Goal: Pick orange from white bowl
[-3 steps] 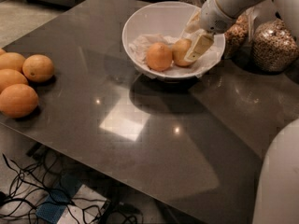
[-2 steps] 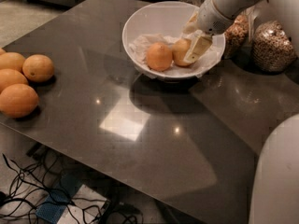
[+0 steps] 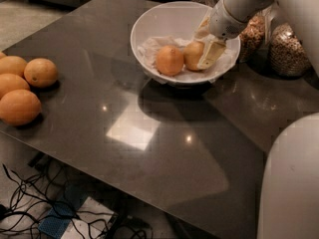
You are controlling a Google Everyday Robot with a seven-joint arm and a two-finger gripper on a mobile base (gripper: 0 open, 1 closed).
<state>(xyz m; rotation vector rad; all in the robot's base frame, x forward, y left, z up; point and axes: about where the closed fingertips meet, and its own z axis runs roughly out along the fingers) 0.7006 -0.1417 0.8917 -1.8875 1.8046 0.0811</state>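
Observation:
The white bowl, lined with crumpled white paper, stands at the far middle of the dark table. Two fruits lie in it. The pale yellowish orange is on the right. A deeper, redder-orange fruit lies touching it on the left. My gripper reaches down into the bowl from the upper right and sits right against the pale orange, on its right and far sides. The orange rests on the paper in the bowl. Part of the orange's right side is hidden behind the gripper.
A cluster of larger oranges lies at the table's left edge. Glass jars of nuts stand right of the bowl. My white arm fills the lower right. Cables lie on the floor below the table's front edge.

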